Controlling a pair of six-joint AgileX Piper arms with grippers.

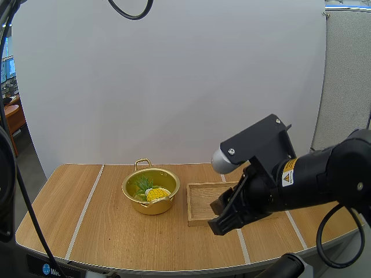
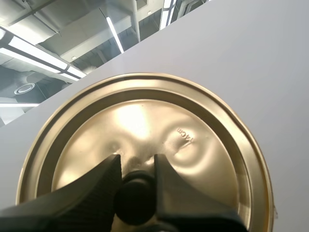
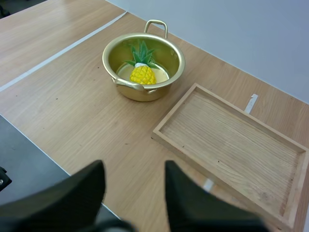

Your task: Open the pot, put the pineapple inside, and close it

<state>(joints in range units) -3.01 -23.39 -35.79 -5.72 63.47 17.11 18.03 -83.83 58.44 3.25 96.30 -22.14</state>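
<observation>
The gold pot (image 1: 152, 207) stands uncovered at mid table, and the yellow pineapple (image 1: 155, 193) with green leaves lies inside it. In the right wrist view the pot (image 3: 140, 92) and the pineapple (image 3: 143, 74) sit ahead of my right gripper (image 3: 134, 166), which is open with nothing between its fingers. In the high view that gripper (image 1: 219, 217) hangs over the near edge of the wooden tray (image 1: 190, 205). My left gripper (image 2: 136, 159) is shut on the black knob (image 2: 135, 200) of the gold lid (image 2: 145, 125), which it holds up in the air.
The wooden tray (image 3: 231, 140) lies just right of the pot, with nothing in it. Pale strips run across the tabletop. The table's front edge is close under my right gripper.
</observation>
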